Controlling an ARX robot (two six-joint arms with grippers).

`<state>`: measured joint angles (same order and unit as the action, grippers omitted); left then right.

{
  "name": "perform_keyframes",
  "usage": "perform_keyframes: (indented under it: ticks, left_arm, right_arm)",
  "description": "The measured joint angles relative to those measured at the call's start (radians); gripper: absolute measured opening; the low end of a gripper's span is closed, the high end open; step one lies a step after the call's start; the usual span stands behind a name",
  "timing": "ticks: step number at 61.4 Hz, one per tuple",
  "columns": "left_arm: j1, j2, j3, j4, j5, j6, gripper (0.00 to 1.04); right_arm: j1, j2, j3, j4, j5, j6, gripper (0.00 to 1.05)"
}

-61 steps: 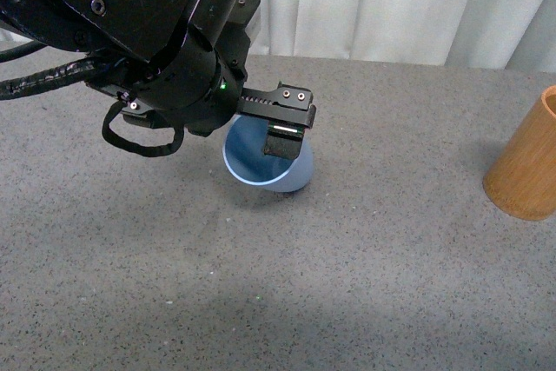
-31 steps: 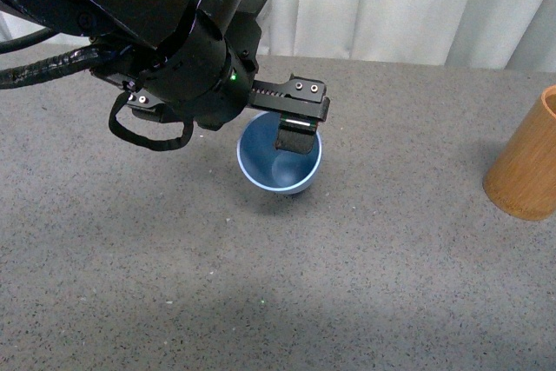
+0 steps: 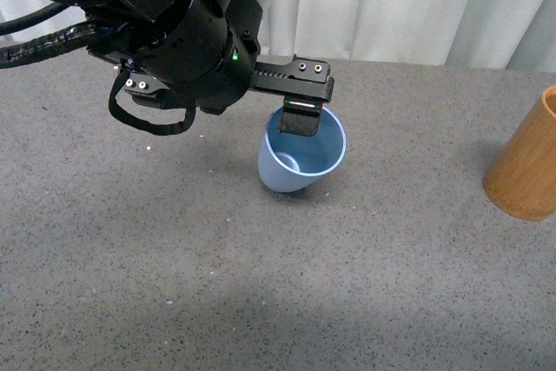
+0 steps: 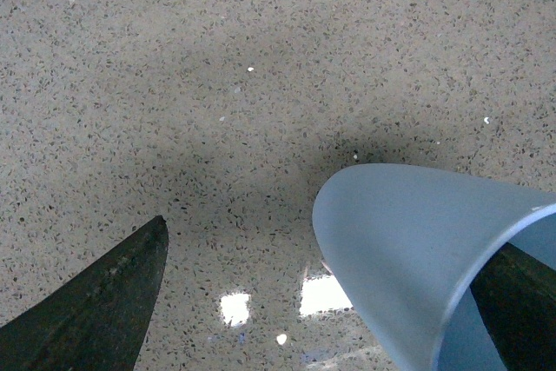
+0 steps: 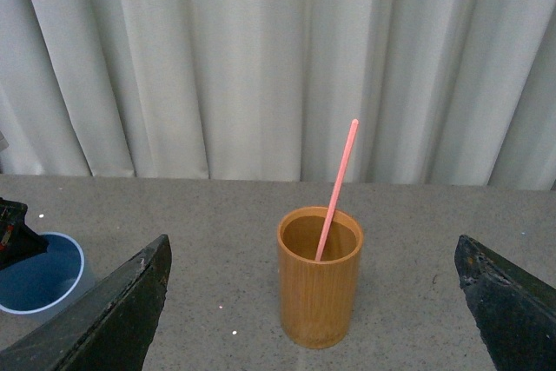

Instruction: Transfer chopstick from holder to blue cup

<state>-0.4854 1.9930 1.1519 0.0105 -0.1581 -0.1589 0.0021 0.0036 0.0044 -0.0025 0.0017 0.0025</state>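
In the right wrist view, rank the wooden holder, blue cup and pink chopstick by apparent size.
1. Wooden holder.
2. Blue cup, but it is farther off and partly hidden, so this is unsure.
3. Pink chopstick, long but very thin.

Smooth matt blue plastic cup (image 3: 291,168), wooden holder (image 5: 319,293), glossy speckled tabletop (image 3: 261,293)
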Motion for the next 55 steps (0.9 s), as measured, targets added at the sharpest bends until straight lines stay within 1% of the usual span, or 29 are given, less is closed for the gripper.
perform_keyframes:
  ticks: [55]
  left_arm:
    - [0.013,-0.004,0.002,-0.008,-0.006,-0.003,0.98]
  right_arm:
    - [0.0,0.0,0.0,0.0,0.0,0.0,0.95]
